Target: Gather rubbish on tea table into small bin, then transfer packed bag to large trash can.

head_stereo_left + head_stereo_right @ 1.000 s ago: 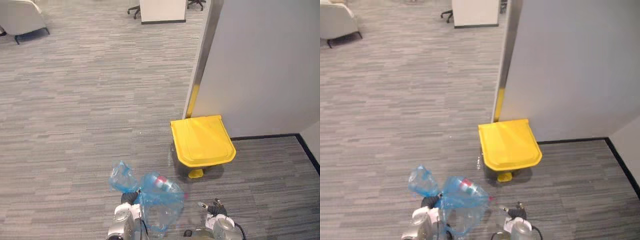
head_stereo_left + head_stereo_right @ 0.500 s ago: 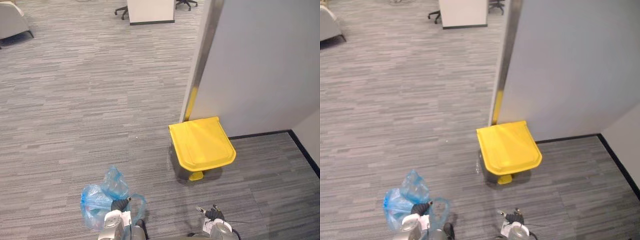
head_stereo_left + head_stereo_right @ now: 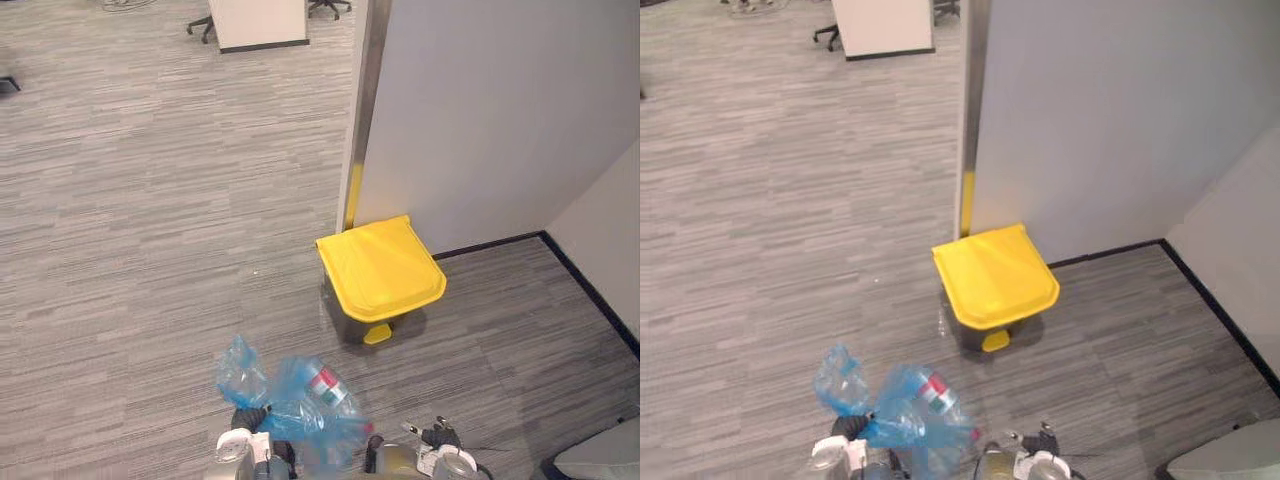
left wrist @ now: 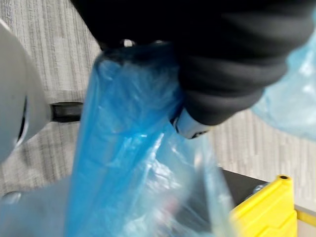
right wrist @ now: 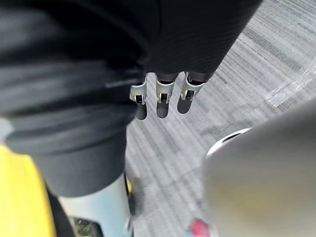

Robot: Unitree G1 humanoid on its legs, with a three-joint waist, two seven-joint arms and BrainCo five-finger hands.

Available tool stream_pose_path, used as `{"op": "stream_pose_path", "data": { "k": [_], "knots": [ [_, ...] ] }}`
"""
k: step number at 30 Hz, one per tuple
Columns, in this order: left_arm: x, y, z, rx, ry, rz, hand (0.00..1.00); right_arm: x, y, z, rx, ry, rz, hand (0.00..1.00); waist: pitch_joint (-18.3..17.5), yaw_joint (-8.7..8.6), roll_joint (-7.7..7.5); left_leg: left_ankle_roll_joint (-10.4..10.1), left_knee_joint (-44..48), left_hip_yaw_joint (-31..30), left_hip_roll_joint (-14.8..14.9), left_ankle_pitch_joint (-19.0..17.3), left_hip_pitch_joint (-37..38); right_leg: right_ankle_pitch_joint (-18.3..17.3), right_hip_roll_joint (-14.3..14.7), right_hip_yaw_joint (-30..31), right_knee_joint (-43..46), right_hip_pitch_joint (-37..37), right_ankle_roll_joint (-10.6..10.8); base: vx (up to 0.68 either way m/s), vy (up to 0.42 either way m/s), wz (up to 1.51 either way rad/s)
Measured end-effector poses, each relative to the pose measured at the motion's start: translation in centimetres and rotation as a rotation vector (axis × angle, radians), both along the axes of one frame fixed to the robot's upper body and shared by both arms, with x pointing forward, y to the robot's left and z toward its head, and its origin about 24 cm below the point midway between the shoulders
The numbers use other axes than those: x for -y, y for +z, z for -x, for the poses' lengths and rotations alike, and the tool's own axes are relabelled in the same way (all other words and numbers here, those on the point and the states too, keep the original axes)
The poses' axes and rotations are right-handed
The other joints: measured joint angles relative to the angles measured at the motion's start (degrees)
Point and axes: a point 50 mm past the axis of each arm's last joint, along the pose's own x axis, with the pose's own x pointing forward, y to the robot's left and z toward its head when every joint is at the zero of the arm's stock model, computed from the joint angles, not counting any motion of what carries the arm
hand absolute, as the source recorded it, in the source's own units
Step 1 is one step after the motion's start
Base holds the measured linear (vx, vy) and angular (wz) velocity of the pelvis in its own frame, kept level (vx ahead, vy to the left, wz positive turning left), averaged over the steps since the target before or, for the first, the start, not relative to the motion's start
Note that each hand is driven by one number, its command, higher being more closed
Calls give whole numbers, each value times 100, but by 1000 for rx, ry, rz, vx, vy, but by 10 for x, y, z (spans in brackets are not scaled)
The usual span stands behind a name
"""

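Crinkled blue bag (image 3: 295, 405) clenched in left hand (image 3: 248, 418), fingers curled; right hand (image 5: 157, 98) fingers straight, empty.

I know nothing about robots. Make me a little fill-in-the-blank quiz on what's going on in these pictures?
The left hand is closed round the neck of a ____ plastic bag. The trash can standing against the wall has a ____ lid. That lid is ____, not raised. The right hand has straight fingers and holds ____.
Missing words: blue; yellow; closed; nothing.
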Motion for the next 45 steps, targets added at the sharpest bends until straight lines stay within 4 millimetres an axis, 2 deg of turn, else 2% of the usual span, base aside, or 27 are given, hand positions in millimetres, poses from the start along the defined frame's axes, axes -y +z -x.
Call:
{"op": "stream_pose_path", "data": {
  "k": [2, 3, 6, 8, 11, 13, 18, 21, 25, 29, 31, 33, 34, 35, 36, 37, 39, 41, 43, 45],
  "knots": [
    [-2, 1, -2, 5, 6, -4, 100, -1, 0, 0, -1, -2, -2, 0, 3, -24, -16, -17, 90, -140, 48, -63, -9, -49, 23, -134, -70, 148, -26, 157, -84, 40],
    [0, 2, -6, 14, 2, -2, 100, -3, -1, 1, -2, -4, -7, 0, 25, -44, -68, -32, 559, -236, 136, -212, -169, -25, 87, -317, -249, 403, -19, 176, -79, 53],
    [0, 3, -8, 23, 4, -1, 100, -6, 0, -2, 7, -1, -14, 0, 18, 3, -92, -60, 1816, -151, 403, -692, -656, 114, 241, -475, -510, 750, -189, 205, -53, 30],
    [-1, 7, -13, 47, 11, -3, 100, -9, 3, -9, 39, -1, -17, 0, 17, 66, -107, -55, 2282, 10, 490, -740, -843, 165, 288, -420, -670, 888, -256, 159, -23, 7],
    [-2, 11, -18, 75, 10, -8, 100, -11, 6, -17, 72, 1, -19, 0, -12, 113, -55, -50, 1969, 68, 458, -735, -619, 168, 311, -234, -744, 941, -254, 114, -18, -9],
    [-4, 12, -20, 80, 9, -14, 100, -13, 7, -20, 79, 2, -28, 0, -27, 133, -2, -59, 1442, 182, 464, -726, -333, 190, 354, -19, -764, 886, -245, 79, 4, -34],
    [-4, 8, -15, 56, 4, -15, 100, -12, 4, -10, 54, -7, -26, 0, -62, 130, 56, -82, 712, 587, 515, -416, 173, 535, 456, 401, -804, 798, -172, 24, 29, -45],
    [-1, 8, -17, 56, -6, -11, 100, -11, 3, -8, 50, -9, -24, 0, -69, 50, 55, -87, 498, 695, 477, -375, 230, 561, 459, 558, -810, 670, -160, -26, 39, -31],
    [-1, 4, -10, 29, -14, 0, 100, -11, 3, -8, 47, -9, -24, 0, -84, 47, 47, -70, 415, 782, 420, -363, 309, 573, 444, 713, -864, 655, -171, -77, 30, -20],
    [1, 1, -2, 6, -17, 5, 100, -11, 3, -8, 45, -6, -25, 0, -101, 62, 26, -13, -43, 789, 273, -83, 324, 633, 399, 823, -994, 467, -238, -141, 10, -14],
    [1, -2, 4, -10, -11, 9, 100, -12, 3, -9, 48, 4, -24, 0, -68, 81, -25, 28, -100, 870, 195, -82, 383, 464, 325, 861, -596, 263, -169, -174, 16, -19],
    [1, -2, 6, -12, -12, 10, 100, -14, 4, -10, 54, 15, -24, 0, -28, 63, -138, 26, -122, 861, 6, -169, 439, 83, 102, 838, -31, 23, -32, -208, 43, 16],
    [3, -1, 3, -2, -22, 11, 100, -13, 2, -4, 36, 7, -23, 0, 14, 45, -364, 201, 518, 791, -266, -468, 338, -89, -292, 650, 252, -62, 31, -117, 130, 44],
    [8, 2, 0, 17, -21, 23, 100, -5, 1, 4, 18, -12, -9, 0, 23, 41, -145, 302, 1206, 571, -185, -1281, 339, -208, -425, 289, 719, -145, 98, -69, 185, 27],
    [3, 1, 2, 8, -11, 12, 100, -3, 0, 3, 11, -7, -7, 0, 58, 58, -218, 367, 1121, 591, -273, -1282, 445, -232, -613, 236, 1031, -294, 74, -49, 161, -1],
    [-1, 0, 3, 3, -5, 2, 100, -4, 1, 1, 14, -6, -8, 0, 53, 52, -184, 368, 1093, 580, -203, -1283, 446, -215, -553, 5, 982, -402, 50, -42, 115, -16],
    [-8, 1, 2, 1, 5, -16, 100, -2, 1, 0, 13, -2, -3, 0, 72, 40, -92, 355, 1090, 531, 25, -1286, 365, -88, -233, -110, 505, -633, 55, 32, 59, 0],
    [-15, -1, 5, -18, 12, -36, 100, -1, 0, -1, 7, -2, -2, 0, 50, -59, -197, 256, 951, 353, -4, -1338, 391, 394, -88, 100, -208, -658, 72, 137, -24, 38],
    [-16, -1, 4, -22, 5, -45, 100, 4, -1, 3, -16, -9, 4, 0, 31, -86, -226, 141, 1029, 144, -23, -1411, 422, 685, -76, 181, -106, -655, -117, 186, -101, 55],
    [-15, 0, 0, -10, 3, -44, 100, 14, -1, 5, -36, -5, 25, 0, -46, -63, -68, -60, 1162, -77, 196, -1540, 412, 519, 94, 34, 138, -645, -241, 348, -149, 41]
  ]
}}
